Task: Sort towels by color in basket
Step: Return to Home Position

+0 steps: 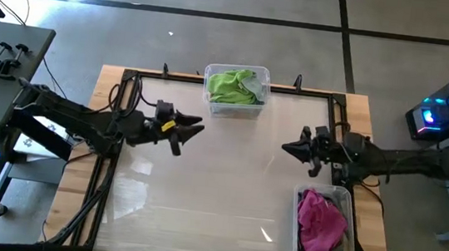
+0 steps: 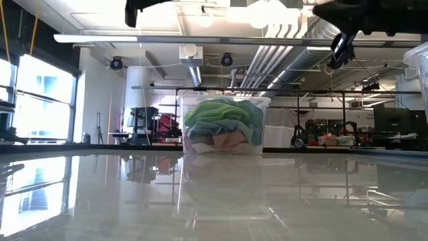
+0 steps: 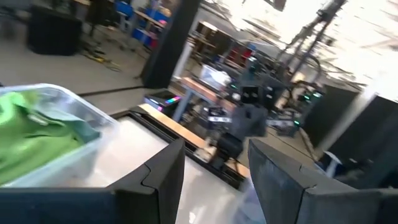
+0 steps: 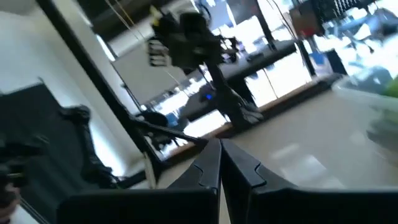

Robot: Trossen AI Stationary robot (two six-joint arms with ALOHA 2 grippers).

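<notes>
Lime green and teal towels [image 1: 234, 86] fill a clear bin [image 1: 264, 77] at the table's far edge; the low view shows them [image 2: 221, 119] with a pale pink cloth underneath. Magenta and pink towels [image 1: 320, 221] over grey ones lie in a second clear bin [image 1: 297, 202] at the near right. My left gripper [image 1: 193, 131] hangs open above the table's left middle, empty, with the green bin [image 3: 37, 134] in its wrist view. My right gripper [image 1: 285, 149] is shut and empty, above the right middle, just beyond the pink bin.
A dark frame [image 1: 129, 78] runs around the glossy table top. Both arms hover level over the table, facing each other, with a wide bare stretch of table [image 1: 218, 183] between and in front of them. A desk with clamps [image 1: 2, 56] stands left of the table.
</notes>
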